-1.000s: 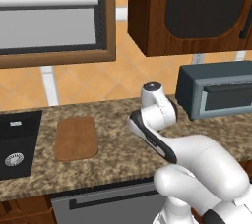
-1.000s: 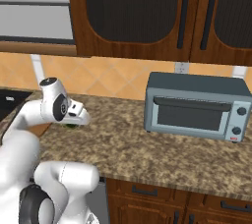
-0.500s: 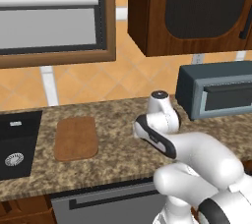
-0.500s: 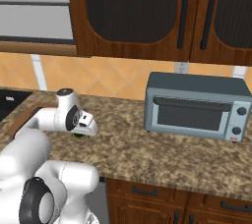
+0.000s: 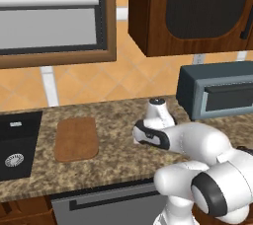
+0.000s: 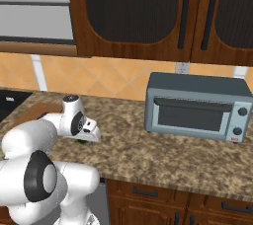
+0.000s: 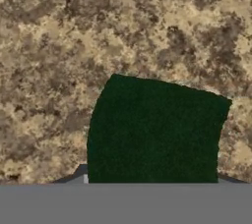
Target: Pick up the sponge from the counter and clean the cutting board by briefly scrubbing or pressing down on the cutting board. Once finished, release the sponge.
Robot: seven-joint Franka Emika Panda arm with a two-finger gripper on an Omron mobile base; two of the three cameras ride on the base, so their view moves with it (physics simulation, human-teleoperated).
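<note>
My own wrist hides most of the sponge (image 6: 82,141) at centre left of the right base view. In the hand view its near end is cut off low, and my finger spread can't be judged.

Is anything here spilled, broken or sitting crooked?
Nothing stands out. The cutting board lies flat and bare on the counter, the sponge is held in the gripper, and the toaster oven stands square.
</note>
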